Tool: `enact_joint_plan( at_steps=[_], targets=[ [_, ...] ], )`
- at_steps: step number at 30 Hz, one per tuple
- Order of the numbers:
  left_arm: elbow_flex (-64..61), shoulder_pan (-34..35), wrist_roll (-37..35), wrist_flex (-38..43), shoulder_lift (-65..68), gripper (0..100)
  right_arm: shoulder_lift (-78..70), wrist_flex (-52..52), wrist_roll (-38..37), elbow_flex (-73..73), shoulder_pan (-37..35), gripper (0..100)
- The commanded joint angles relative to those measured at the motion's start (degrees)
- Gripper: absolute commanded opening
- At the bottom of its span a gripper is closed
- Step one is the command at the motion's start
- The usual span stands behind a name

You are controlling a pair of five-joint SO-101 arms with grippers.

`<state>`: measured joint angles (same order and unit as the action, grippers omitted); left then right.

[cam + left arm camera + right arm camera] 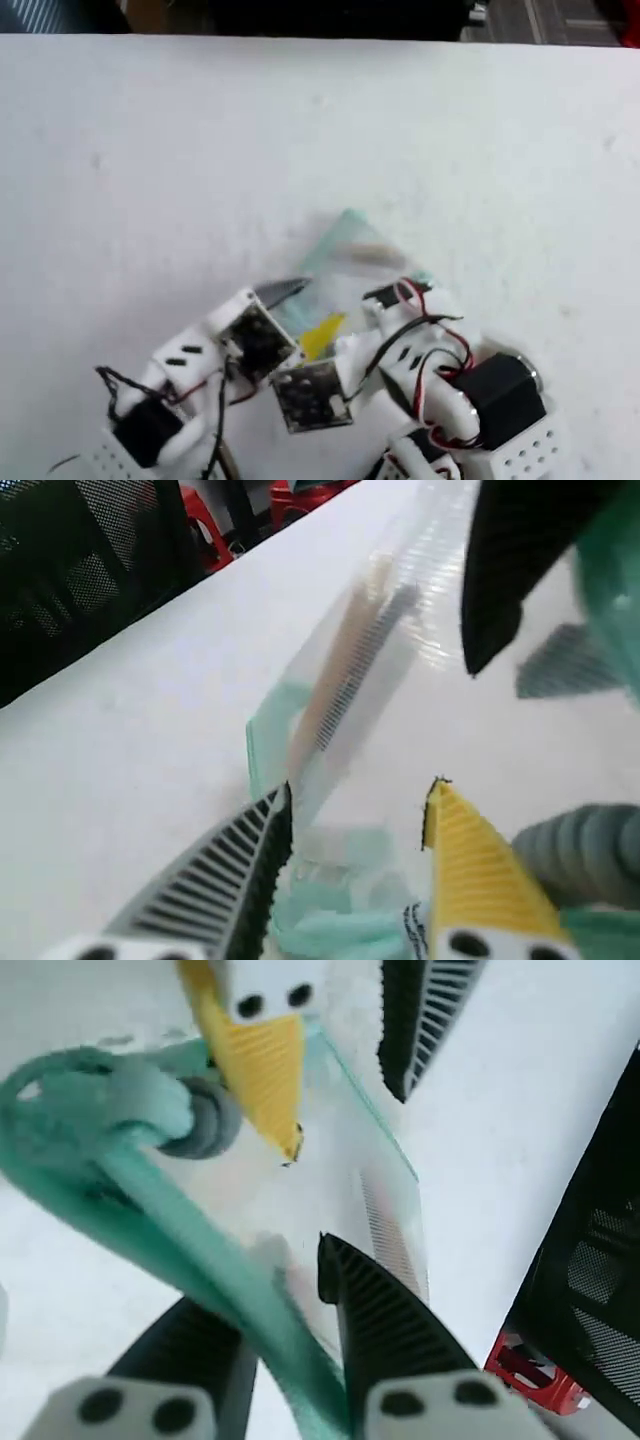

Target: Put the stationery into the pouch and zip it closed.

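A: At the pouch (350,255)'s near end, both arms crowded in. Where was the pull?
B: The grey ring pull (205,1120) sat just beside the yellow finger (480,880) of the left gripper (358,795). That gripper stood wide, straddling the pouch's teal corner and gripping nothing.
A: Right one?
B: The right gripper (260,1280) was narrow, pinched on the pouch's teal band (150,1195). It looked like a hold.
A: Axis?
B: The pouch's long axis ran away from both arms across the white worktop (150,150). The left was nearer the pull, so I'd guess the zip drag was its job.
A: Materials?
B: Clear glossy film, soft teal trim, ribbed fingers. There was a beige stick (340,680) inside the pouch. Couldn't tell whether it was zipped.
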<state>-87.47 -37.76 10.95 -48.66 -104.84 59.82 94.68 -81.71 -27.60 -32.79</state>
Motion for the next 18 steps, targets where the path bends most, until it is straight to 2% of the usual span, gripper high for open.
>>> enact_joint_plan(
  at_steps=[1, 4, 8, 13, 18],
  targets=[
    [9.3, -3.3, -0.3, -12.2, 0.1, 28, 0.0, -6.1, 4.8, 0.4, 0.7, 1.7],
    [14.4, -3.5, -0.3, -18.9, 0.0, 29, 0.0, -9.4, 5.0, -3.7, 3.1, 1.7],
    [18.7, -3.5, -0.2, -23.6, 0.0, 29, 0.0, -15.2, 6.0, -9.8, 5.0, 1.7],
    [19.3, -3.5, 4.0, -24.4, 0.0, 29, 0.0, -24.9, 20.8, -11.3, 5.1, 1.7],
    [18.4, -3.1, 2.6, -22.5, 0.0, 29, 0.0, -28.5, 28.3, -11.1, 4.5, 1.7]
  ],
)
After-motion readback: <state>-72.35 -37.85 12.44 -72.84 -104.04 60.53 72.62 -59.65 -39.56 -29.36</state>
